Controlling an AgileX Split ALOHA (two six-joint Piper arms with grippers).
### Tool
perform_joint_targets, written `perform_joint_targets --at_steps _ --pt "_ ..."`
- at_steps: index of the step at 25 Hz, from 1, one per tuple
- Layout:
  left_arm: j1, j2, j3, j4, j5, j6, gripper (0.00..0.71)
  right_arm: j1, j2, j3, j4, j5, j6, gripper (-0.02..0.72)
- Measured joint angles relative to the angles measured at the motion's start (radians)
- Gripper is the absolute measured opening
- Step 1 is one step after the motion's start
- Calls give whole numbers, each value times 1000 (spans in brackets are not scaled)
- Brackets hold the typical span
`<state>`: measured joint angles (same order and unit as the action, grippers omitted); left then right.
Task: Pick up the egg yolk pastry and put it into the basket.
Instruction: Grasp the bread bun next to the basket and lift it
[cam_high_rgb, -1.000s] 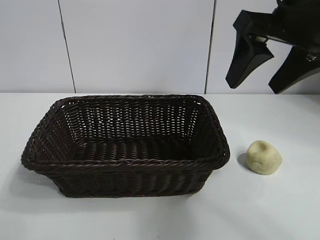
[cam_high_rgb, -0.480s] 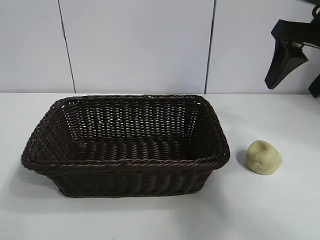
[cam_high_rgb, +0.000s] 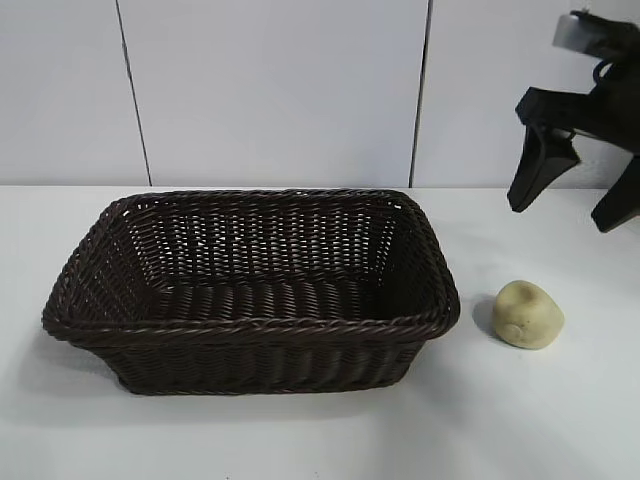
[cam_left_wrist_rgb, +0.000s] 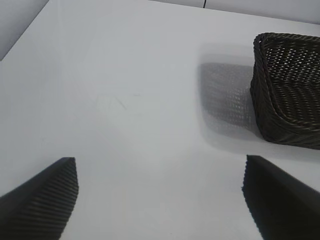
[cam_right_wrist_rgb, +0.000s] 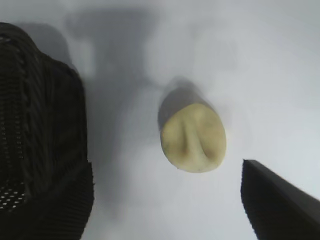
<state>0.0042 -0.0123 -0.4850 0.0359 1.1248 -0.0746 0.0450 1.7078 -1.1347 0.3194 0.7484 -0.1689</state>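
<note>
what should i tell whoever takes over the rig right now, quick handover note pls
Right gripper: open, empty, in the air above and behind the egg yolk pastry, pointing down toward it.
Left gripper: open, empty, parked over bare table off one end of the basket.
Pastry: on the table just right of the basket, apart from it, untouched.
Basket: holds nothing.
Done: only the approach.
Left: lower the right gripper around the pastry, close, lift, carry it over the basket, release.
</note>
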Motion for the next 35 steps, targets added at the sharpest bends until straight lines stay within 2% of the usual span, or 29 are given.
perform_joint_targets --at_steps 7,12,15,17,19,22,24,28,35 --pt "0 0 0 0 0 0 648 0 137 0 19 -21 0 581" --pt "0 0 0 0 0 0 648 0 206 0 34 -65 0 580" --pt "0 0 0 0 0 0 648 0 223 0 36 -77 0 554" --pt "0 0 0 0 0 0 648 0 225 0 36 -80 0 480" --pt "0 0 0 0 0 0 648 0 225 0 36 -82 0 359" --pt "0 0 0 0 0 0 648 0 225 0 36 -81 0 131" --pt "0 0 0 0 0 0 648 0 224 0 36 -78 0 62" --pt "0 0 0 0 0 0 648 -1 178 -4 35 -53 1 32" --pt "0 0 0 0 1 0 648 -1 -15 -100 35 102 1 32"
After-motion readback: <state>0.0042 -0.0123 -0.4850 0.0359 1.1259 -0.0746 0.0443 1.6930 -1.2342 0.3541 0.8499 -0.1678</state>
